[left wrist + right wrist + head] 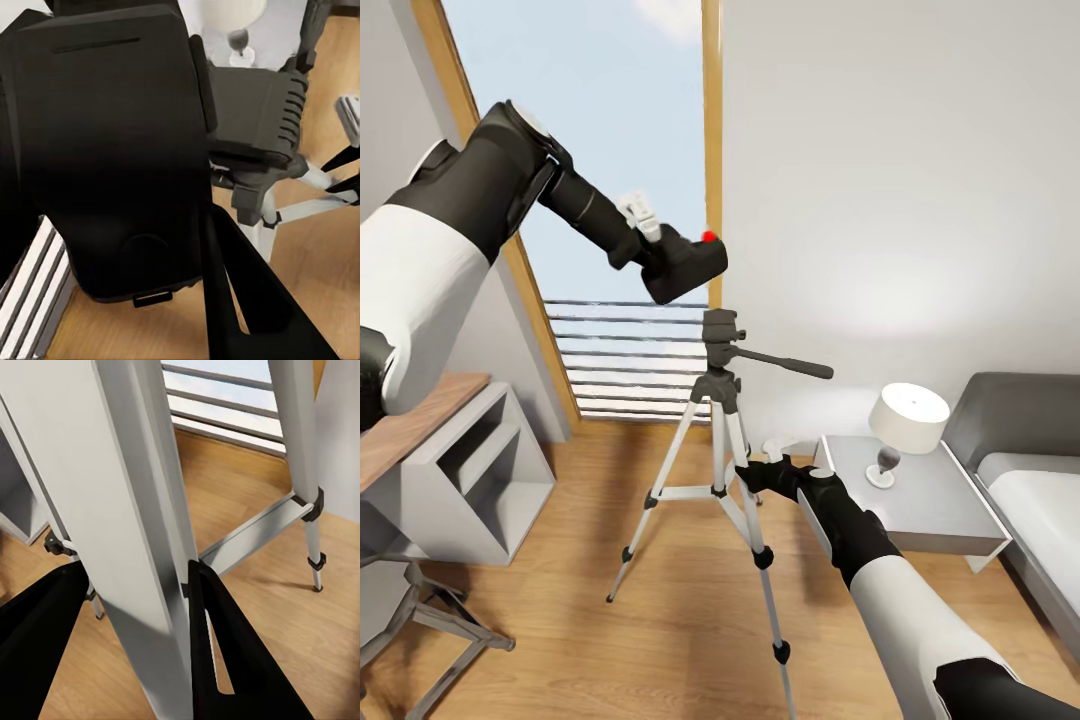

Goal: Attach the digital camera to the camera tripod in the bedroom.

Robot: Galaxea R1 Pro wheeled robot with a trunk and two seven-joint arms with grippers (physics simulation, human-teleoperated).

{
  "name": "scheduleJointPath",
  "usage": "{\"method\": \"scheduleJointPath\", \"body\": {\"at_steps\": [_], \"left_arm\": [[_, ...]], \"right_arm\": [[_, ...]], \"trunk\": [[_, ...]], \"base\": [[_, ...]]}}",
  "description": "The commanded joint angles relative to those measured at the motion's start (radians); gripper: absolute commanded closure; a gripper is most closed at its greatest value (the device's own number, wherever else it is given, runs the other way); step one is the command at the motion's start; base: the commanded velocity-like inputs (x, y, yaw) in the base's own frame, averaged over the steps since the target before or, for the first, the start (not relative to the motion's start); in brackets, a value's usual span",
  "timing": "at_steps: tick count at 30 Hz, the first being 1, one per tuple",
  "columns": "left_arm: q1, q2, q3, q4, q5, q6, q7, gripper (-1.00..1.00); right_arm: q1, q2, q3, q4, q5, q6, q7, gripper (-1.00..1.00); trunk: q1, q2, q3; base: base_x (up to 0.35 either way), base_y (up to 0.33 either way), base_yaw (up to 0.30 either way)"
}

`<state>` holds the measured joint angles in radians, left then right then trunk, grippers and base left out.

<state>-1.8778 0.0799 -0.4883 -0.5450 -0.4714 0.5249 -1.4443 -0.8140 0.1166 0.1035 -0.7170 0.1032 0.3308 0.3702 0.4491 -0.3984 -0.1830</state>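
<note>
In the head view my left gripper (665, 255) is shut on the digital camera (688, 265), a black box with a red button, held just above and left of the camera tripod's dark grey head (721, 328). The left wrist view has the digital camera (120, 150) large between my fingers (247, 300), with the tripod head (255, 112) right behind it. The camera tripod (717, 455) stands on the wood floor before the window. My right gripper (748, 472) is shut on the tripod's front silver leg (142, 540), whose sides my black fingers (225, 652) press.
A grey nightstand (950, 520) with a white lamp (906, 425) stands right of the tripod, the bed (1030, 480) beyond it. A white shelf unit (470, 470) and wooden desk (410, 425) sit at left, a stool's legs (430, 620) below. The tall window (615, 200) is behind.
</note>
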Motion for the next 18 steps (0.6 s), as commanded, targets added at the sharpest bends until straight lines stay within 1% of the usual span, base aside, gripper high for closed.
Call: {"method": "scheduleJointPath", "body": {"at_steps": [1, 4, 11, 12, 15, 16, 18], "left_arm": [[-0.001, 0.0, -0.003, -0.009, 0.0, 0.008, -0.008, 1.0], [-0.001, -0.007, -0.001, -0.029, 0.01, 0.004, -0.008, 1.0], [-0.001, -0.035, 0.003, -0.048, 0.064, -0.006, -0.007, 1.0], [-0.001, -0.039, 0.004, -0.045, 0.071, -0.022, -0.007, 1.0], [-0.001, -0.041, 0.005, -0.038, 0.077, -0.051, -0.007, 1.0], [-0.001, -0.042, 0.011, -0.028, 0.084, -0.078, -0.007, 1.0], [-0.001, -0.043, 0.024, -0.007, 0.085, -0.084, -0.008, 1.0]], "right_arm": [[-0.001, 0.0, -0.001, 0.03, 0.06, 0.0, -0.013, 1.0], [-0.001, 0.0, -0.001, 0.03, 0.06, 0.0, -0.013, 1.0], [-0.001, 0.0, -0.001, 0.03, 0.061, 0.0, -0.013, 1.0], [-0.001, 0.0, -0.001, 0.03, 0.062, 0.0, -0.013, 1.0], [-0.001, 0.0, -0.001, 0.03, 0.063, 0.0, -0.014, 1.0], [-0.001, 0.0, -0.001, 0.03, 0.063, 0.001, -0.013, 1.0], [-0.001, 0.0, -0.001, 0.03, 0.064, 0.002, -0.013, 1.0]], "trunk": [[0.001, -0.002, -0.002], [0.001, -0.002, -0.002], [0.001, -0.002, -0.002], [0.001, -0.002, -0.002], [0.001, -0.002, -0.002], [0.001, -0.002, -0.002], [0.001, -0.002, -0.002]], "base": [[0.0, 0.0, 0.0], [0.0, 0.0, 0.0], [0.0, 0.0, 0.0], [0.0, 0.0, 0.0], [0.0, 0.0, 0.0], [0.0, 0.0, 0.0], [0.0, 0.0, 0.0]]}}
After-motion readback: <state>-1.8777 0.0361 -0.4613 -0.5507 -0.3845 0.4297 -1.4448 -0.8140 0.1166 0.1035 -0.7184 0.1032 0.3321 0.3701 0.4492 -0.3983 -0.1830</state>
